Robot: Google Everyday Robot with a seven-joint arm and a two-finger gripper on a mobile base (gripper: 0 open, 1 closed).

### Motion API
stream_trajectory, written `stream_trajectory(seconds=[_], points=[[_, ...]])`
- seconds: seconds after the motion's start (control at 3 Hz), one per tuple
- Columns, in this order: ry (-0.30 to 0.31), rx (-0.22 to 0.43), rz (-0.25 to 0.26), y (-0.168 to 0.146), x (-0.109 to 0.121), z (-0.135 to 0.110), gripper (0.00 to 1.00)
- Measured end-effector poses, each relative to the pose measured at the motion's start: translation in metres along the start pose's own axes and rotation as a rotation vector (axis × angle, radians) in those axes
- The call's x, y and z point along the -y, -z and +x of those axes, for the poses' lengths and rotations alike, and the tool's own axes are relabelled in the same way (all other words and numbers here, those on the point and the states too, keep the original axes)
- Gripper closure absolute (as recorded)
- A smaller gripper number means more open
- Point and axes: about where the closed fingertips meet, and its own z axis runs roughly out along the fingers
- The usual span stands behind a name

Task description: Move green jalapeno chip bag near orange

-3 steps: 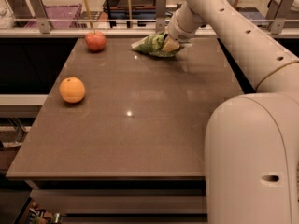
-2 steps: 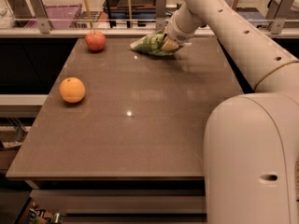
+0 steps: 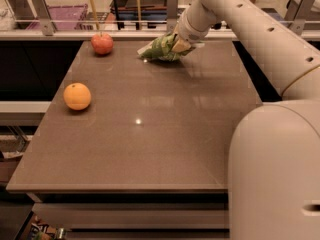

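The green jalapeno chip bag (image 3: 159, 49) is a wrinkly green foil bag with white edges at the far middle of the brown table (image 3: 150, 134). My gripper (image 3: 176, 45) is shut on its right end and holds it just above the tabletop. The orange (image 3: 77, 96) sits at the table's left side, well apart from the bag.
A red apple (image 3: 102, 43) sits at the far left corner of the table. A metal rail (image 3: 100, 24) with crates behind it runs along the far edge. My white arm (image 3: 260, 39) and base (image 3: 275, 174) fill the right side.
The gripper and the bag have shifted slightly to the left and lifted a little off the table. The orange and apple have not moved.
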Motion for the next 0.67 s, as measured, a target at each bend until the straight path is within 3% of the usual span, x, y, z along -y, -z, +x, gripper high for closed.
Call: stream_trajectory(seconds=[0.67], points=[[0.054,0.001,0.022,0.050,-0.022,-0.035,1.00]])
